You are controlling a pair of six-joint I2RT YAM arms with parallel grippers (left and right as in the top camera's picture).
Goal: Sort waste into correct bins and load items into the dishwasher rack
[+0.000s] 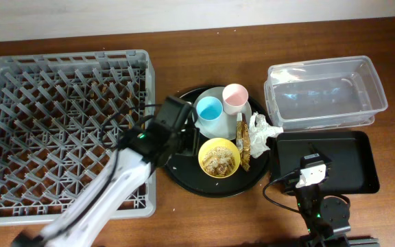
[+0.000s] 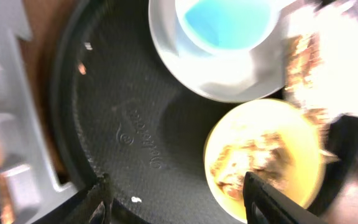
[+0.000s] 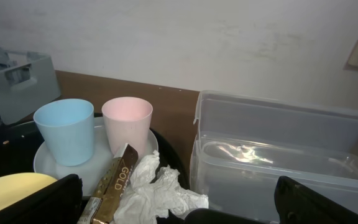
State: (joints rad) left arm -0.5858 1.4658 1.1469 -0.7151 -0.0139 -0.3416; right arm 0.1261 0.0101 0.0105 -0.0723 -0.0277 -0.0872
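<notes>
Only the right wrist view lets us read "GOLD" on the brown wrapper strip. It shows the strip propped at a tilt against the crumpled white napkin, and the light blue cup and pale pink cup standing upright side by side on the white plate.

From overhead the strip lies with its long axis running from the near side of the round black tray toward the far side. It sits between the small yellow bowl and the napkin.

The left wrist view shows beige food scraps inside the bowl, which touches the plate's rim.

The left gripper hovers over the round tray beside the bowl, fingers partly open. The right gripper gapes, over the black rectangular tray.

The clear plastic tub sits just behind that tray. The grey dishwasher rack stands left of the round tray.
</notes>
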